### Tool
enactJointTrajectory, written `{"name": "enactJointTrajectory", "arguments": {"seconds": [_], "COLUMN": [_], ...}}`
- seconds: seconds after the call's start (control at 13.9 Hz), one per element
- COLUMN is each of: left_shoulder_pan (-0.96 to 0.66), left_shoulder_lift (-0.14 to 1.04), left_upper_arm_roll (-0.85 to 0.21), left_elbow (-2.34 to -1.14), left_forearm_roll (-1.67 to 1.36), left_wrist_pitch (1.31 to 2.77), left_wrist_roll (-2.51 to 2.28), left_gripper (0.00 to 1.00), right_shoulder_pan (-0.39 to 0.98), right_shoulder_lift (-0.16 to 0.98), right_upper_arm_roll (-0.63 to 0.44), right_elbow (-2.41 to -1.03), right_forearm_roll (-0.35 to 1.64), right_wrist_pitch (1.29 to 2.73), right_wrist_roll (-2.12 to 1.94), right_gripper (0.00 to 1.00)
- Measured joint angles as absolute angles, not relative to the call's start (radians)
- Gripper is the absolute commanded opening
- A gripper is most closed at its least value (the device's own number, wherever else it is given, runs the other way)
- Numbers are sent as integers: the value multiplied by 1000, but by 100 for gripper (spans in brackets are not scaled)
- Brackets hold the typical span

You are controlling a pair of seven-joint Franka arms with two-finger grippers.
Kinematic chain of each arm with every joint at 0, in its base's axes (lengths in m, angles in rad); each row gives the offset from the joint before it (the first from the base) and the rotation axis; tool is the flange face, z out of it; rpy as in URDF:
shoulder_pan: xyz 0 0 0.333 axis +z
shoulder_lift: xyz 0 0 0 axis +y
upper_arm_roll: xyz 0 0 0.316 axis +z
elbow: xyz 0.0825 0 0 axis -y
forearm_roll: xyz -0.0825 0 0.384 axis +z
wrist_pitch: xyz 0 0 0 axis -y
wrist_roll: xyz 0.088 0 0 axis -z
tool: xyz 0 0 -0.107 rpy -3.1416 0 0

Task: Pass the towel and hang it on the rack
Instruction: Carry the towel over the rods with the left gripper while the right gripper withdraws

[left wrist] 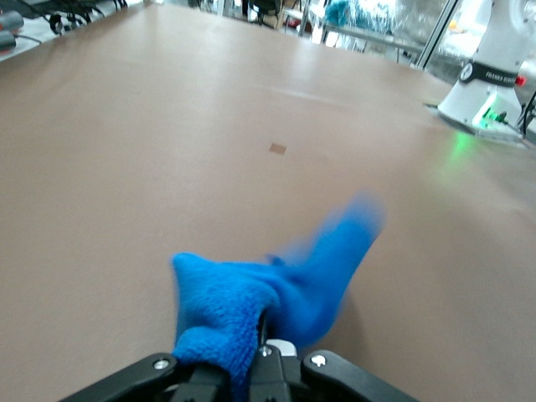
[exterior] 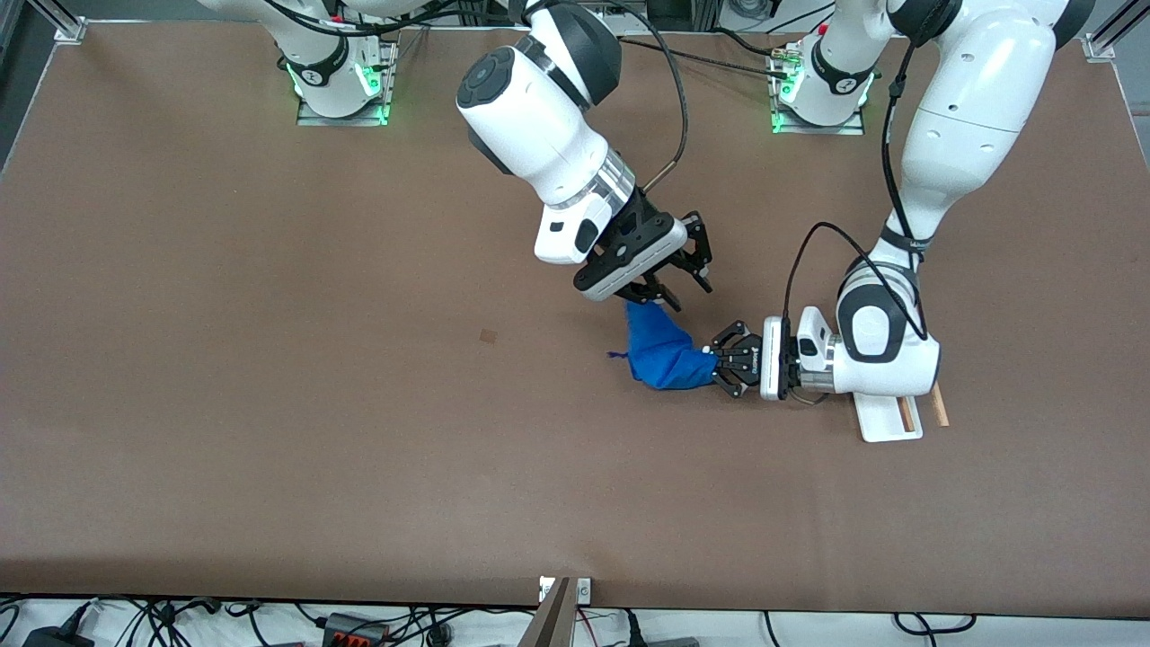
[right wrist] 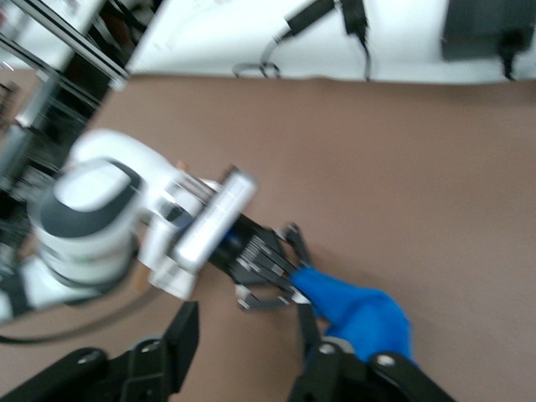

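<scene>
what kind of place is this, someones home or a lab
Most likely a robotics lab, not a home. Two Franka arms are bolted along one edge of a bare brown table, cables and power adapters trail off its edge, and aluminium framing stands nearby.

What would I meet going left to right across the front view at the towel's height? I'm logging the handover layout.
Small dark mark on the table → blue towel → left gripper shut on the towel → rack, mostly under the left arm.

The left tool (left wrist: 251, 368) is clamped on a bunched blue towel (left wrist: 276, 289), held low over the brown worktop (left wrist: 167, 126); a small brown mark (left wrist: 277, 149) shows on it.
</scene>
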State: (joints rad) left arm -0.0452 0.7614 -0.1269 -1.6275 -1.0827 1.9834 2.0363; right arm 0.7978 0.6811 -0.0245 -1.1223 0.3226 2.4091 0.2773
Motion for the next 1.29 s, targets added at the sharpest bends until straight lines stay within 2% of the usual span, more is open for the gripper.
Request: {"name": "enactJointTrajectory", "arguments": {"seconds": [0.36, 0.57, 0.86, 1.29], "left_shoulder_pan": [-3, 54, 154, 194], "left_shoulder_lift": [704, 647, 616, 566], "left_upper_arm_roll": [-103, -88, -58, -26], "left_elbow": [-1585, -1581, -1581, -1536], "left_forearm_roll": [-781, -596, -448, -309], "left_wrist_pitch": [1936, 1874, 1810, 1701], "left_wrist_roll": [1825, 1651, 1526, 1356], "left_gripper": [0, 0, 0, 0], "right_shoulder_pan": [789, 786, 763, 601], "right_shoulder_lift": [595, 562, 557, 554], "right_upper_arm_roll": [-262, -388, -506, -517], "right_elbow": [-1118, -1119, -1131, -1153], "right_forearm_roll": [290, 196, 152, 151], "right_wrist_pitch": [1879, 1669, 1616, 1627], "right_wrist_roll": [275, 274, 273, 227], "right_gripper": [100, 100, 100, 100]}}
